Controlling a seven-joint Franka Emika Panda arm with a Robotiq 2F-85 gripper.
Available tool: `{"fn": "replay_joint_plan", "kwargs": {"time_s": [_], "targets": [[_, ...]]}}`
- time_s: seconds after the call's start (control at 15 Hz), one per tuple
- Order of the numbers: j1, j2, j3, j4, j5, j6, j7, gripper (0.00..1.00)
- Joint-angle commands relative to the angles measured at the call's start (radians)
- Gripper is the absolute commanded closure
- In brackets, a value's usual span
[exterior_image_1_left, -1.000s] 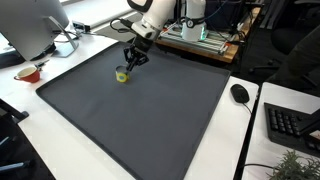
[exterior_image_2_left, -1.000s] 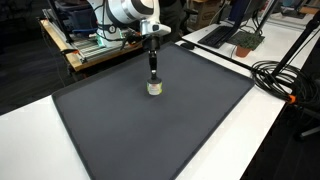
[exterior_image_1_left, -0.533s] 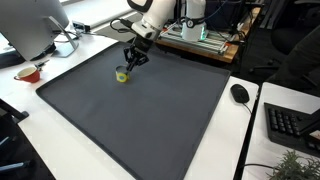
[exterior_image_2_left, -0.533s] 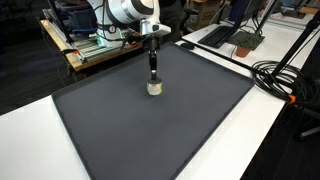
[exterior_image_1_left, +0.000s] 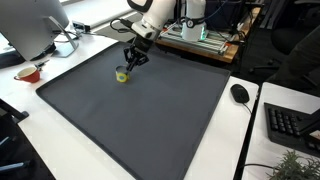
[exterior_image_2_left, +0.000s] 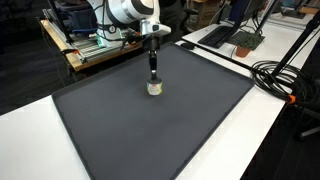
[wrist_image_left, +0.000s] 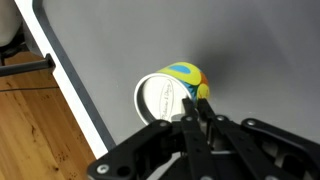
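Note:
A small can (wrist_image_left: 165, 95) with a white round lid and a yellow, green and blue side sits on the dark grey mat (wrist_image_left: 250, 50). It also shows in both exterior views (exterior_image_1_left: 121, 74) (exterior_image_2_left: 154, 88). My gripper (wrist_image_left: 196, 100) points down just above it, with its fingertips at the can's rim. The fingers are nearly shut with the can's rim between them. In exterior view 1 the gripper (exterior_image_1_left: 131, 60) (exterior_image_2_left: 153, 72) reaches down to the can at a slant from the upper right. Whether the tips touch the can I cannot tell.
The mat (exterior_image_1_left: 150, 120) covers most of a white table. A monitor (exterior_image_1_left: 30, 25) and a red cup (exterior_image_1_left: 28, 72) stand at one side, with a mouse (exterior_image_1_left: 239, 93) and keyboard (exterior_image_1_left: 290, 125) at another. Cables (exterior_image_2_left: 285, 80) lie off the mat. A rack with equipment (exterior_image_2_left: 85, 40) stands behind the arm.

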Motion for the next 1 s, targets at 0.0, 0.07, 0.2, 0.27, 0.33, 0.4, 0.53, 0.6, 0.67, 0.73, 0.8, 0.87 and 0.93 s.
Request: {"fn": "replay_joint_plan", "kwargs": {"time_s": [0.0,0.07,0.2,0.27,0.33,0.4,0.53,0.6,0.67,0.73,0.8,0.87,0.93], "targets": [[0.0,0.0,0.0,0.0,0.0,0.0,0.0,0.97],[-0.004,0.009,0.0,0.01,-0.002,0.013,-0.001,0.97],[-0.011,0.024,0.0,0.028,-0.004,0.029,0.001,0.97],[-0.013,0.037,-0.002,0.037,0.007,0.037,-0.009,0.97],[-0.017,0.048,-0.003,0.045,0.009,0.05,-0.016,0.97],[-0.021,0.062,-0.004,0.056,0.012,0.062,-0.017,0.97],[-0.026,0.089,-0.006,0.076,0.021,0.082,-0.022,0.97],[-0.03,0.101,-0.008,0.084,0.023,0.091,-0.024,0.97],[-0.035,0.113,-0.009,0.093,0.023,0.102,-0.022,0.97],[-0.04,0.124,-0.01,0.102,0.026,0.111,-0.023,0.97],[-0.043,0.134,-0.012,0.107,0.032,0.117,-0.025,0.97],[-0.046,0.139,-0.015,0.109,0.044,0.125,-0.028,0.65],[-0.046,0.121,-0.015,0.101,0.036,0.125,-0.013,0.64]]}}
